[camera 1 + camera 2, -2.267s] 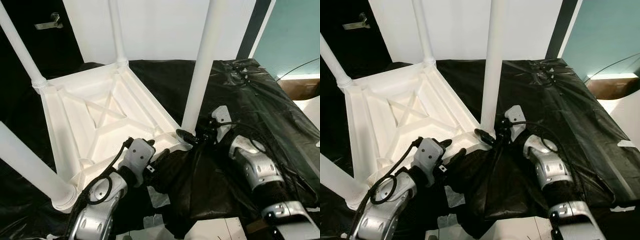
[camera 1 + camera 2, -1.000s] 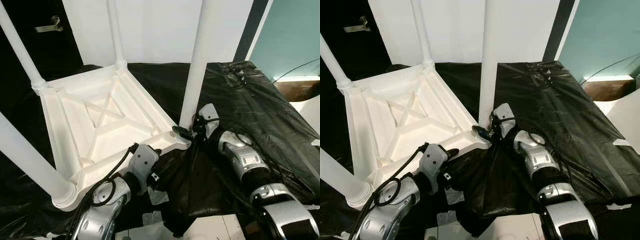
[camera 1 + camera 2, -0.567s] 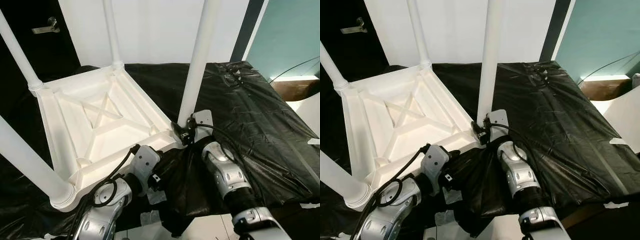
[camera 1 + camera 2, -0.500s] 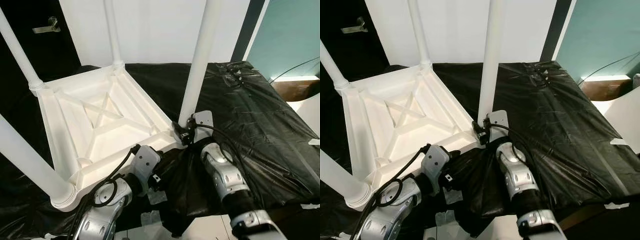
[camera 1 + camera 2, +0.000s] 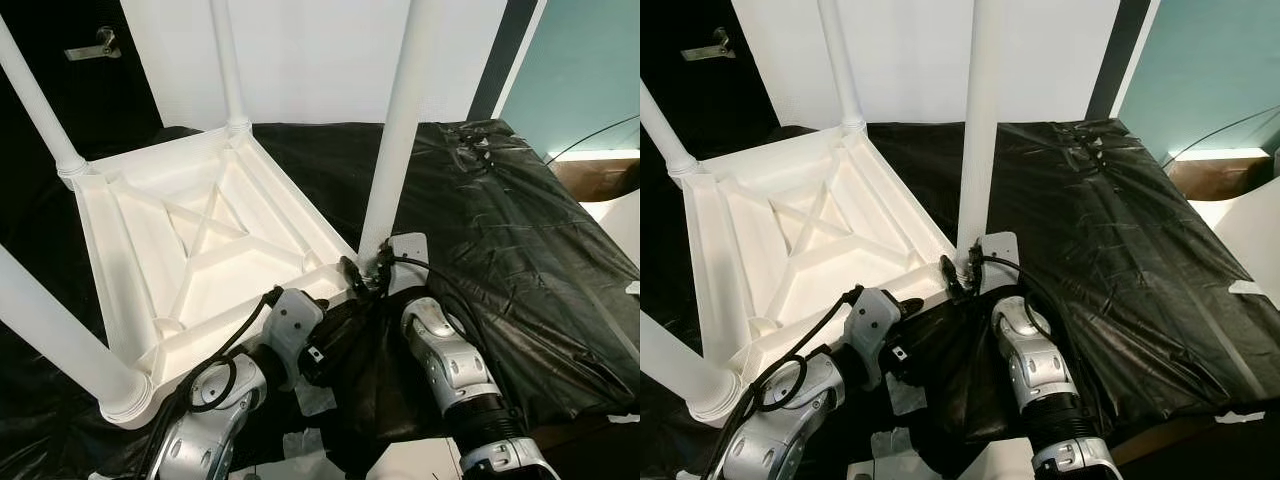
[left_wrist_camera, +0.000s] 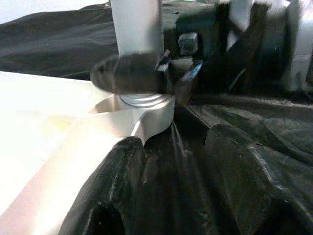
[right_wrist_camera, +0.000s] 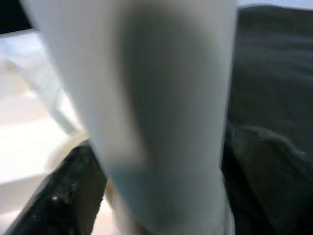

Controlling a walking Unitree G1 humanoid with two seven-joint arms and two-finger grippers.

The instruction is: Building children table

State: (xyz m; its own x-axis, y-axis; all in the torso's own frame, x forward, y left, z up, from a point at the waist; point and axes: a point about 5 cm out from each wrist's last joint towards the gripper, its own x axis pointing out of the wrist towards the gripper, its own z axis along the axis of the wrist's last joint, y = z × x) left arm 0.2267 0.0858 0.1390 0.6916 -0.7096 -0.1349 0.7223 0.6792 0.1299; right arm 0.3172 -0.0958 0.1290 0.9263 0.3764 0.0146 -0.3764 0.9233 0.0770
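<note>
The white children's table (image 5: pixel 150 232) lies upside down on black plastic sheeting (image 5: pixel 520 250), its legs pointing up. My right gripper (image 5: pixel 362 274) is at the base of the near right leg (image 5: pixel 400 130), open around it. In the right wrist view the leg (image 7: pixel 166 112) stands between the two black fingers (image 7: pixel 63 196). My left gripper (image 5: pixel 335 322) rests low on the sheeting just in front of that same corner. It is open, its fingers (image 6: pixel 117 186) spread with only black plastic between them. The left wrist view also shows the right gripper's finger (image 6: pixel 129 73) across the leg's foot.
Three other legs rise at the far corners and near left (image 5: pixel 50 330). A white wall (image 5: pixel 320 50) and a dark door with a handle (image 5: pixel 90 45) stand behind. A teal wall (image 5: pixel 580 70) is at the right. White scraps (image 5: pixel 310 400) lie at the front edge.
My right forearm has swung in from the right and now stands closer under the leg, with the gripper still at the leg's base. The left gripper has edged forward toward the corner.
</note>
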